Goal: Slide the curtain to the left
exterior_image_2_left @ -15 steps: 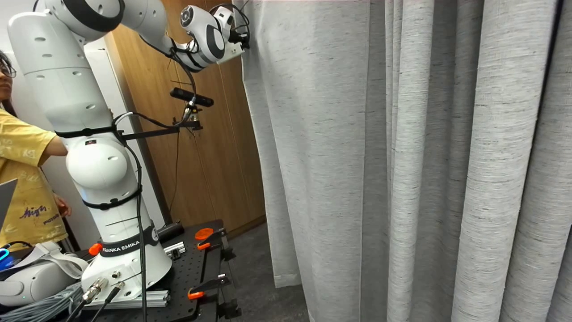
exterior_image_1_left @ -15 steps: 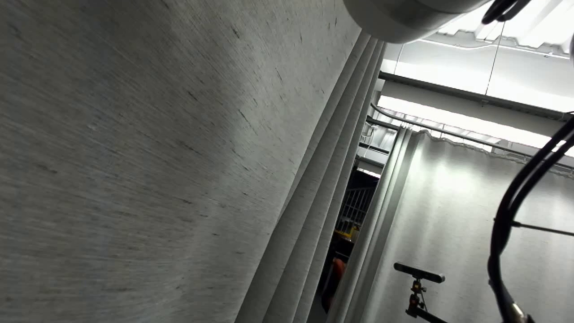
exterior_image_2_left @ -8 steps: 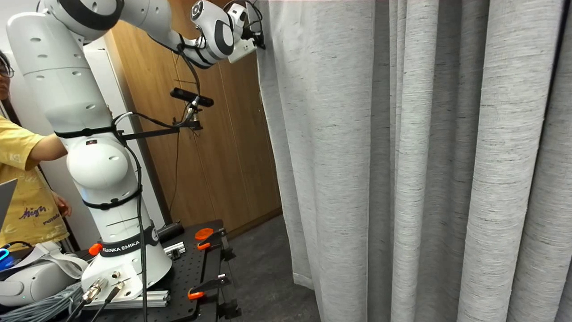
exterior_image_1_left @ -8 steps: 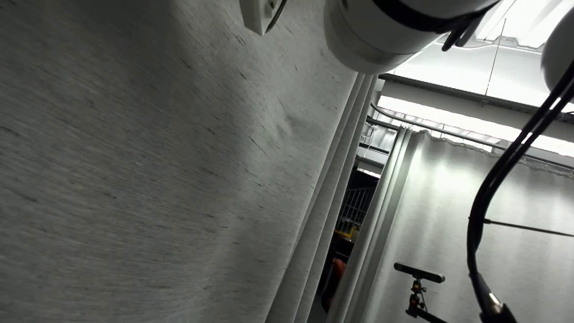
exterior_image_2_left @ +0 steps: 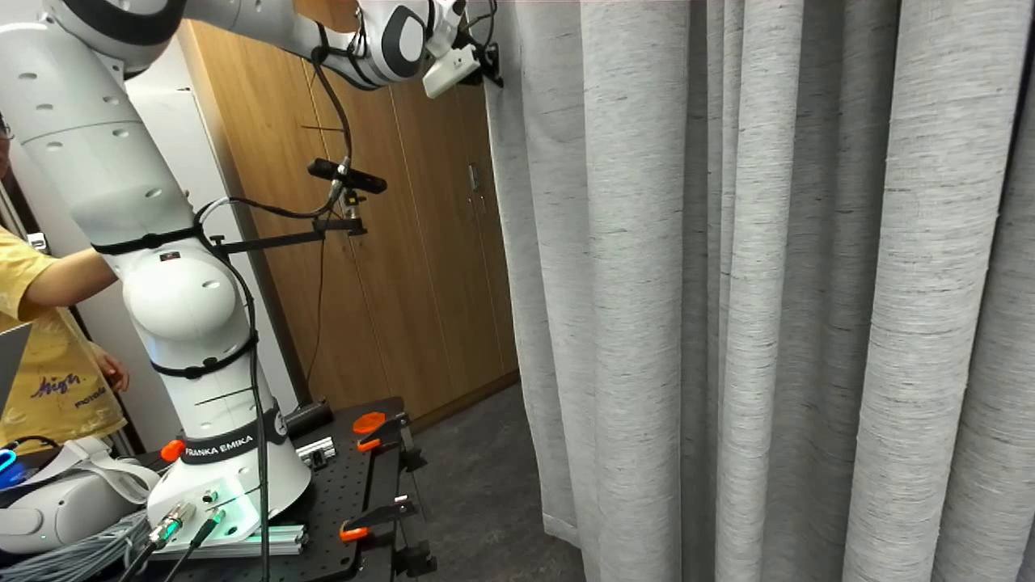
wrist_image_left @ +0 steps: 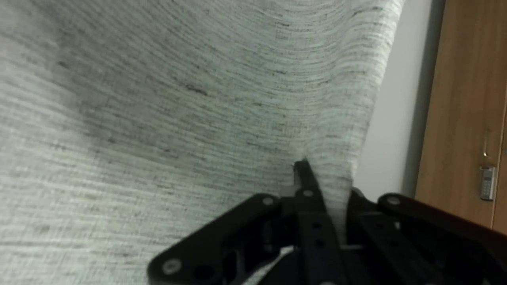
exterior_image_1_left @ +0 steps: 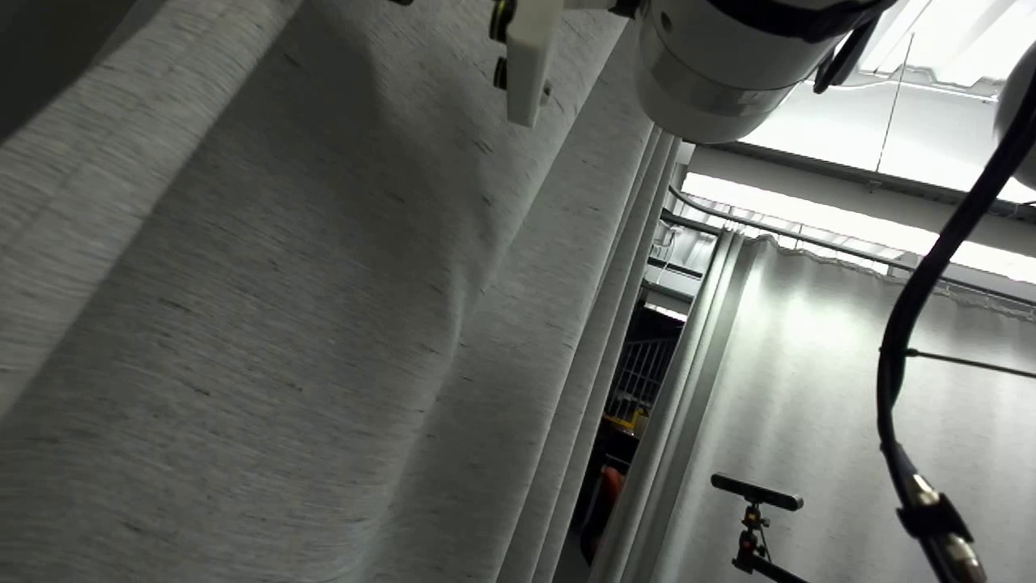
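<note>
The tall light grey woven curtain (exterior_image_2_left: 635, 242) hangs in deep vertical pleats. It fills the right half of an exterior view and the left of an exterior view (exterior_image_1_left: 283, 340). In the wrist view the curtain (wrist_image_left: 190, 99) covers the left and middle, with its free edge to the right. My gripper (wrist_image_left: 326, 182) is shut on that edge. One finger lies in front of the fabric, and the other is mostly hidden behind it. In an exterior view the gripper (exterior_image_2_left: 492, 69) is at the curtain's upper left edge, its fingertips hidden at the fabric.
A wooden cabinet (exterior_image_2_left: 404, 242) stands behind the arm. A camera on a bracket (exterior_image_2_left: 348, 175) sticks out from the arm's lower link. A black table (exterior_image_2_left: 340, 485) with orange clamps holds the arm. A person in yellow (exterior_image_2_left: 57, 339) stands at the left. A pale drape (exterior_image_1_left: 817, 389) hangs farther off.
In an exterior view my gripper and the curtain's free edge have moved right, showing more of the cabinet. The curtain's fabric has bunched into more folds near the gripper.
</note>
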Controlling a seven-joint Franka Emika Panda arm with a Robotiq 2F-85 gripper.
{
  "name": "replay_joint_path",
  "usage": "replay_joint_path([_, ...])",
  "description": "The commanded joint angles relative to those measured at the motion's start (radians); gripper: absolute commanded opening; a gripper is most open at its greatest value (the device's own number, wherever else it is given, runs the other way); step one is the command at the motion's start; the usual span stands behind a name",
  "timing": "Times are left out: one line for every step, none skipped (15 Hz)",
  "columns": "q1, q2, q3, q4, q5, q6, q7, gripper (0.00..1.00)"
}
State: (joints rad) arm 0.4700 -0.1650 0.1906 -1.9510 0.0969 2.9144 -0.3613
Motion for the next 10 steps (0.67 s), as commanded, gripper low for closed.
replay_joint_path([0.016,-0.076,-0.069,-0.07,0.083,-0.185,-0.112,0.01])
replay_joint_path([0.009,-0.094,-0.081,-0.074,0.08,-0.228,-0.118,0.01])
replay_joint_path([0.003,-0.11,-0.093,-0.076,0.072,-0.271,-0.12,0.01])
replay_joint_path([0.004,-0.123,-0.107,-0.074,0.07,-0.314,-0.127,0.28])
replay_joint_path([-0.029,-0.136,-0.092,-0.071,0.07,-0.357,-0.132,0.29])
replay_joint_path([-0.035,-0.147,-0.096,-0.076,0.07,-0.423,-0.14,0.36])
replay_joint_path([-0.046,-0.152,-0.097,-0.078,0.069,-0.492,-0.146,0.43])
replay_joint_path([-0.055,-0.156,-0.098,-0.084,0.07,-0.539,-0.156,0.5])
replay_joint_path([-0.065,-0.162,-0.099,-0.09,0.072,-0.577,-0.161,0.59])
replay_joint_path([-0.075,-0.168,-0.101,-0.094,0.073,-0.609,-0.167,0.66])
